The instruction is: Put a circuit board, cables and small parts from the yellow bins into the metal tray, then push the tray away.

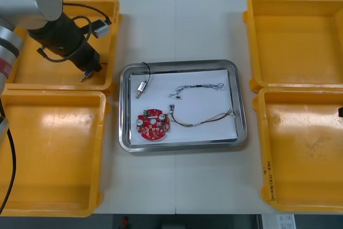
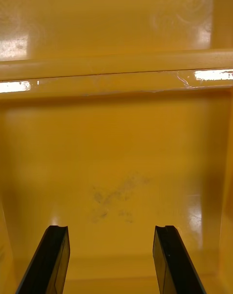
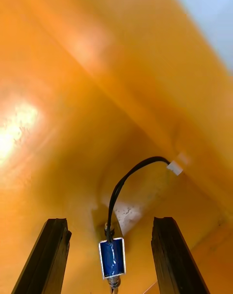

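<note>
- Four bins on the table (image 1: 177,25): far left bin (image 1: 59,76), near left bin (image 1: 53,154), far right bin (image 1: 295,41), near right bin (image 1: 305,148).
- Between them, the tray (image 1: 124,132), white inside.
- In the tray: red board (image 1: 153,124) at the near left, small part (image 1: 142,87) behind it, thin black cable (image 1: 199,86) at the far right, red and yellow cable (image 1: 206,120) in front of that cable.
- Left claw (image 3: 109,221) low in the far left bin, by the corner nearest the tray; wide open, holding nothing.
- Between its fingers (image 3: 53,255), touching neither: blue part (image 3: 112,257) on the bin floor, with a black wire (image 3: 126,182) bending away to a white plug (image 3: 174,168).
- Right claw (image 2: 111,227) high over the near right bin's floor; wide open, holding nothing.
</note>
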Motion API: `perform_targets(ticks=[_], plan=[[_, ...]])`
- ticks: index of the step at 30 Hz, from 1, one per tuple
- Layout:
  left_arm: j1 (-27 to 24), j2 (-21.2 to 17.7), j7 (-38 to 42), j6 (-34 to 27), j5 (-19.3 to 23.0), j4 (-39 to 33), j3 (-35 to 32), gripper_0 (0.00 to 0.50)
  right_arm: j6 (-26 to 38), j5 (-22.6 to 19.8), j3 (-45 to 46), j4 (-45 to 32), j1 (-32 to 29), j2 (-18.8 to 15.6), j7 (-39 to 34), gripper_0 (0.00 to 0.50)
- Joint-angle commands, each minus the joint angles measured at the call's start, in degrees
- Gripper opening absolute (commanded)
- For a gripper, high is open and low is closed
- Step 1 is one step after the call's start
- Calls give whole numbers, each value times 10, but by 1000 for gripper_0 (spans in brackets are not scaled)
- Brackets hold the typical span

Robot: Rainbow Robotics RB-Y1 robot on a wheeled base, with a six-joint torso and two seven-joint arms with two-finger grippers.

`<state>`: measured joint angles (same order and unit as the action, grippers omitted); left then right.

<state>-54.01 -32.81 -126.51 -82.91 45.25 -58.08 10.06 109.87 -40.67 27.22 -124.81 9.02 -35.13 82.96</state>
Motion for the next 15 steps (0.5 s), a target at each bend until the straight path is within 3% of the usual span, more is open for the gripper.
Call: perform_targets(ticks=[1, 9, 15], plan=[[4, -13, 10, -16, 0, -42, 1, 500, 1, -5, 18, -4, -10, -23, -26, 500], [0, -23, 11, -76, -3, -58, -32, 500, 1, -6, 18, -4, -11, -22, -28, 500], [3, -31, 10, -83, -11, -59, -23, 500, 1, -7, 17, -4, -10, -22, -27, 500]])
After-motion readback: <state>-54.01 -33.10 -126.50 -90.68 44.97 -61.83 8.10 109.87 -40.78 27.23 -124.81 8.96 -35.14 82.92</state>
